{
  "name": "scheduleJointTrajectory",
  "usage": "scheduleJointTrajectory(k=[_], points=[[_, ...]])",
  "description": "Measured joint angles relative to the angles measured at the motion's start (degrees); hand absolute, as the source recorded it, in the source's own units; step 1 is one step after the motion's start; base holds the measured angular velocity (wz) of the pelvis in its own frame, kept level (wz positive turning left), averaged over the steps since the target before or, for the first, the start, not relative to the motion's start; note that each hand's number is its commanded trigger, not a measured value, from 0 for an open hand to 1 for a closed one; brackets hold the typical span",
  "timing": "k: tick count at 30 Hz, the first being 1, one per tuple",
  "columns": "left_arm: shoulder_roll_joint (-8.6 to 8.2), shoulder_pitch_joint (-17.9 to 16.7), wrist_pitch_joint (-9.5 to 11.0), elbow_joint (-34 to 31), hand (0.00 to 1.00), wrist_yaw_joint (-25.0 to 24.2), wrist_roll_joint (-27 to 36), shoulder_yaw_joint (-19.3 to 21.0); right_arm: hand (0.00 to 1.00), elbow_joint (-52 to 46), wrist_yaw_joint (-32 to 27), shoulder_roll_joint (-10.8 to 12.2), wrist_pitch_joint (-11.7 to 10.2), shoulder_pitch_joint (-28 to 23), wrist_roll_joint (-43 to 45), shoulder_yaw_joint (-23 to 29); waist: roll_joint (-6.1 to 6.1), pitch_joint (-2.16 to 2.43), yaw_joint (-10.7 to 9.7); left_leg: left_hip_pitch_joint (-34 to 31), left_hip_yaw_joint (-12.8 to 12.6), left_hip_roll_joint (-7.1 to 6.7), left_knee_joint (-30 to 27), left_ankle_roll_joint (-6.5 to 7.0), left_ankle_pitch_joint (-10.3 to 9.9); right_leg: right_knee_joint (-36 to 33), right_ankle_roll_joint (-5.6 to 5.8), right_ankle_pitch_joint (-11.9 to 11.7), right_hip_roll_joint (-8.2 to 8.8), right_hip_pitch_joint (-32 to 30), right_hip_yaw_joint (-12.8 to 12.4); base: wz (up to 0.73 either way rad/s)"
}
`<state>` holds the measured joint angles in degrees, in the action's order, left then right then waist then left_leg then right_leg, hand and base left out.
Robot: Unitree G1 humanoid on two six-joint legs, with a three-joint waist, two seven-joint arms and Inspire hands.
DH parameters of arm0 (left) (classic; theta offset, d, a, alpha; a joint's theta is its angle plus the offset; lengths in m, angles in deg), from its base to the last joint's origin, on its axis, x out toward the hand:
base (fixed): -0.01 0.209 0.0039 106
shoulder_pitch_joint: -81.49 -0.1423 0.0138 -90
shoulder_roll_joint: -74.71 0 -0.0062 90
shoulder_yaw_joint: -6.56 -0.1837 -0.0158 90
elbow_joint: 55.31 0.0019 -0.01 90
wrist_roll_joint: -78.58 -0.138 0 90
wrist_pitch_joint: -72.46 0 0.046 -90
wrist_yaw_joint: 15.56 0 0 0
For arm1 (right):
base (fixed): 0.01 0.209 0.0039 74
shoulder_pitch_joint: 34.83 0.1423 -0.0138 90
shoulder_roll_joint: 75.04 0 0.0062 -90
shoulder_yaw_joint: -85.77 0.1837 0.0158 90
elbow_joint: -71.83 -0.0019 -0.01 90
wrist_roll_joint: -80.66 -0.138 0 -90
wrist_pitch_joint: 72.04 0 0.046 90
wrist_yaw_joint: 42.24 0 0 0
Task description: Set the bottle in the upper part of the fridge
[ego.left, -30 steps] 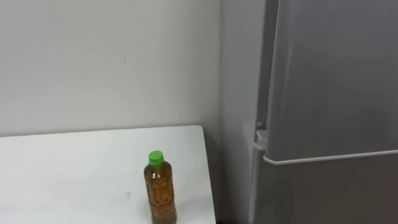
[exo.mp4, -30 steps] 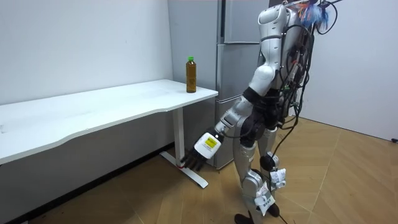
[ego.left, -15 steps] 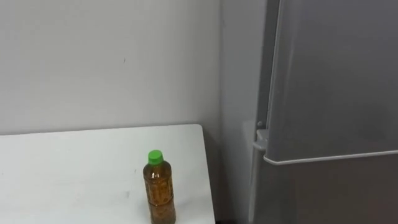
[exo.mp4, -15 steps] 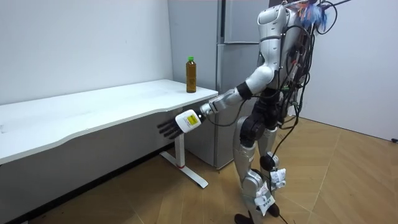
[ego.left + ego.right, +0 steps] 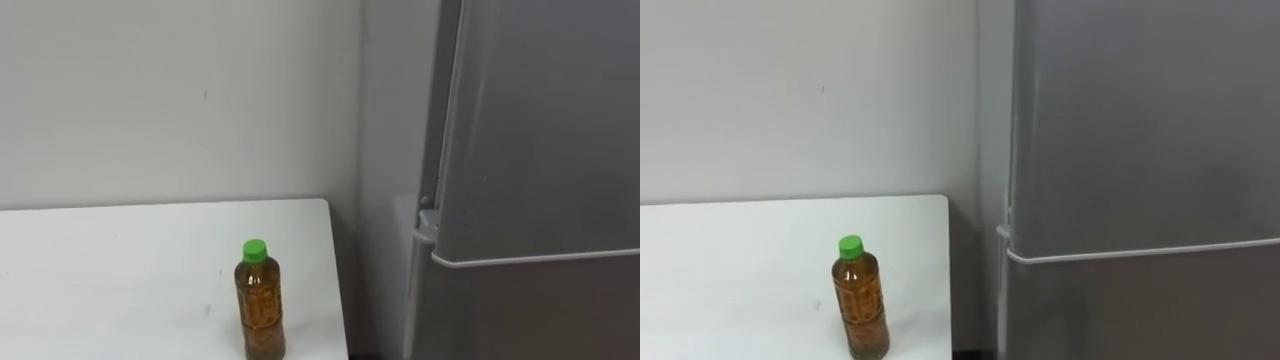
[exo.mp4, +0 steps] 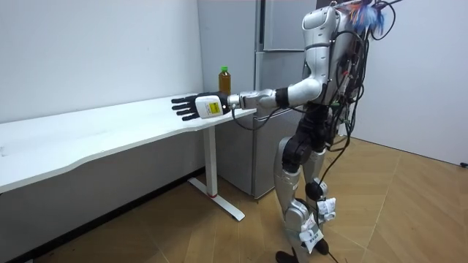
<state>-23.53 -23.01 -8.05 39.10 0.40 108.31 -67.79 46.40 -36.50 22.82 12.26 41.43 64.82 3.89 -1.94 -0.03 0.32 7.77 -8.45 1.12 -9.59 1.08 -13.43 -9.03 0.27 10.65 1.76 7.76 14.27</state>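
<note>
A bottle (image 5: 260, 305) of brown drink with a green cap stands upright near the right end of the white table (image 5: 110, 260). In the room view the bottle (image 6: 224, 82) stands at the table's corner closest to the grey fridge (image 6: 274, 66). The fridge (image 5: 540, 150) rises just right of the table with both doors closed. I stand in front of the fridge, beside the table's end. My left hand (image 6: 194, 107) is stretched out level over the table's front edge, open with straight fingers and holding nothing, some way short of the bottle.
A narrow gap separates the table's right edge from the fridge side (image 5: 385, 200). A plain wall (image 5: 170, 100) runs behind the table. The long table top (image 6: 88, 131) reaches towards the room view's left, and wooden floor (image 6: 395, 212) lies around me.
My left arm has swung up from beside my leg to level over the table edge, hand still open. The bottle has not moved. The eye view shifted slightly.
</note>
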Motion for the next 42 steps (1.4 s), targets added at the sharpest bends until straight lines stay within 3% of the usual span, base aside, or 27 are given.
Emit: scheduleJointTrajectory(k=[6,8,12,18,22,26,30,36,42], points=[[-0.02,0.53,-0.25,-3.96,0.00,1.10,-0.76,0.24,0.00,0.23,0.26,0.22,0.08,-0.34,0.32,0.21,-0.08,-0.31,-0.22,1.01,0.59,0.00,0.14,-0.02,-0.02,0.15,0.00,0.00,-0.17,1.01,-0.03,0.03],[-0.02,0.58,-0.37,-8.50,0.00,1.06,-1.44,0.34,0.00,-0.34,0.58,0.25,0.31,-0.14,0.41,0.46,0.02,-0.31,0.04,0.78,0.59,0.05,0.04,-0.05,-0.04,-0.13,-0.01,0.01,-0.18,0.28,-0.07,0.00],[-0.02,1.51,-0.36,-11.58,0.00,-0.02,-3.22,0.63,0.00,-0.32,0.69,0.24,0.31,-0.07,0.43,0.69,-0.20,-0.31,-0.25,0.87,0.51,0.09,0.00,-0.05,-0.04,-0.69,-0.02,0.01,-0.15,0.22,-0.17,-0.01],[-0.02,6.20,-0.76,-14.42,0.00,-1.11,-3.49,0.40,0.00,-0.29,0.71,0.28,0.32,0.21,0.42,0.57,-0.54,-0.19,-0.62,-0.39,0.54,0.05,-0.88,-0.04,-0.04,-0.69,-0.04,0.00,-0.08,-0.42,-0.05,0.00],[-0.02,6.66,-0.76,-18.28,0.00,-4.28,-3.23,-0.08,0.00,-0.26,0.66,0.70,0.30,0.49,0.36,1.03,-0.83,-0.23,-2.41,-0.07,0.53,0.01,-0.86,-0.03,-0.03,-0.78,-0.04,-0.01,-0.02,0.21,-0.13,0.00],[0.18,7.13,-2.20,-21.73,0.00,-6.92,-3.15,-1.62,0.00,-0.21,0.68,0.83,0.41,1.33,0.35,0.98,-0.61,-0.34,-3.93,-0.07,0.55,0.02,-0.83,-0.04,-0.02,-0.73,-0.04,0.00,-0.06,0.18,-0.11,0.00],[0.26,7.74,-3.62,-25.62,0.00,-10.51,-2.84,-2.59,0.00,-0.08,0.83,0.90,0.99,1.85,0.37,0.96,-0.36,-0.35,-4.54,-0.17,0.47,-0.05,-0.87,-0.03,-0.02,-0.59,-0.04,0.02,0.00,0.08,-0.15,0.00],[0.25,12.49,-4.20,-28.40,0.00,-15.81,-2.77,-3.49,0.00,0.42,1.83,0.94,1.53,2.55,0.60,0.95,-0.04,-0.36,-4.78,-0.06,0.40,-0.05,-1.04,-0.02,-0.01,-0.48,-0.06,0.05,0.09,-0.31,-0.39,0.00],[0.36,14.04,-5.97,-28.44,0.00,-19.86,0.25,-8.13,0.00,0.50,1.89,0.77,1.70,3.02,0.28,-0.15,-0.27,-0.30,-4.97,-0.08,-0.46,0.04,-1.13,-0.02,0.00,-0.48,-0.06,0.05,0.13,-0.63,-1.52,-0.08]])
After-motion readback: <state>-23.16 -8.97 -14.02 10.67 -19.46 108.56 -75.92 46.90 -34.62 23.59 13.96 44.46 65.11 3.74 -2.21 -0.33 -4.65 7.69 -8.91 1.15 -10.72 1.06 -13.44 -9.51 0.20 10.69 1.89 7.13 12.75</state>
